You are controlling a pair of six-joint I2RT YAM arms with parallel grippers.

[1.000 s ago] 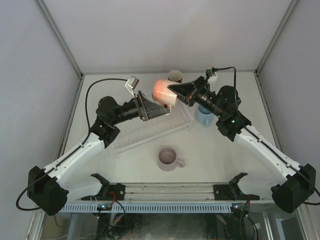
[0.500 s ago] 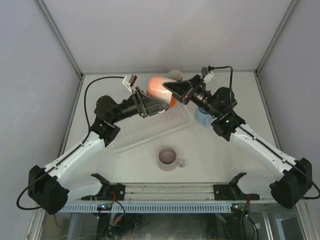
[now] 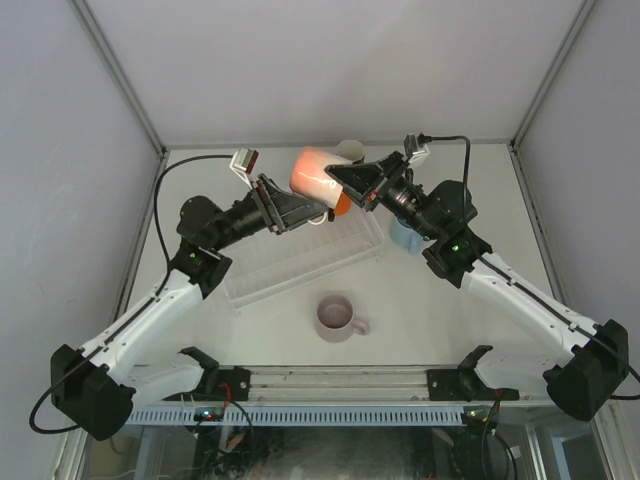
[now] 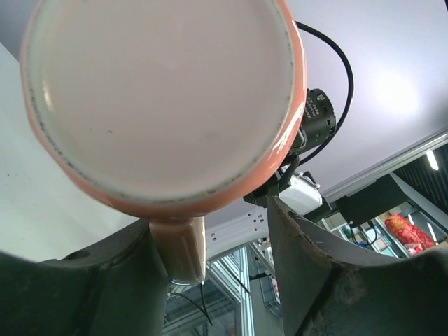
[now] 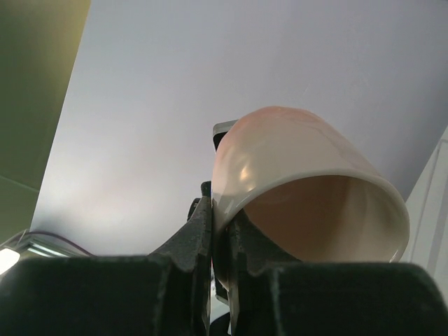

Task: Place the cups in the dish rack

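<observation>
A peach-pink mug (image 3: 313,172) hangs in the air over the far end of the clear dish rack (image 3: 290,262). My right gripper (image 3: 346,181) is shut on its rim wall, one finger inside and one outside (image 5: 222,210); the mug (image 5: 301,161) lies on its side there. My left gripper (image 3: 306,207) is open, and the mug's handle (image 4: 180,245) lies between its fingers (image 4: 224,231), touching the left one. The mug's base (image 4: 161,91) fills that view. A lilac mug (image 3: 336,317) stands in front of the rack. An orange mug (image 3: 342,204) peeks out under the grippers.
A light blue mug (image 3: 403,236) stands right of the rack, partly hidden under my right arm. A black mug with a cream inside (image 3: 349,150) shows at the back behind the held mug. Grey walls close the table on three sides.
The held mug has moved a little up and to the left with both grippers. My left arm's elbow and wrist have swung left. The mugs on the table have not moved.
</observation>
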